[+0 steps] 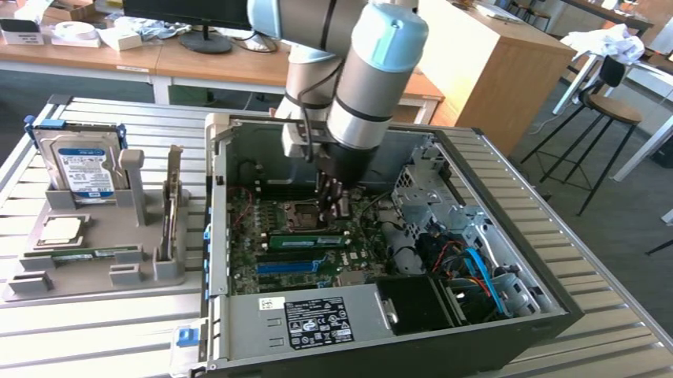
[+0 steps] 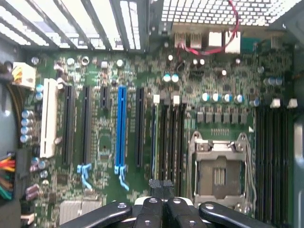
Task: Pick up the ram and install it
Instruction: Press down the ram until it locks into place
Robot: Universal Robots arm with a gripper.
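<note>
One end effector (image 2: pixel 164 202), fingers clenched together, holds nothing above the motherboard (image 2: pixel 104 142).

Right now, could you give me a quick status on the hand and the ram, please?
Hand shut, low over the motherboard. One ram sits in the board beside it. Nothing seen blocking.

The open case (image 1: pixel 442 236) stands on the worktop (image 1: pixel 94 331). At its 9 o'clock sits the holder (image 1: pixel 94 260), the drive (image 1: pixel 82 165) upright in it at 12 o'clock. One ram (image 1: pixel 307 239) lies in the case, the pincer (image 1: pixel 339 206) above it.
</note>
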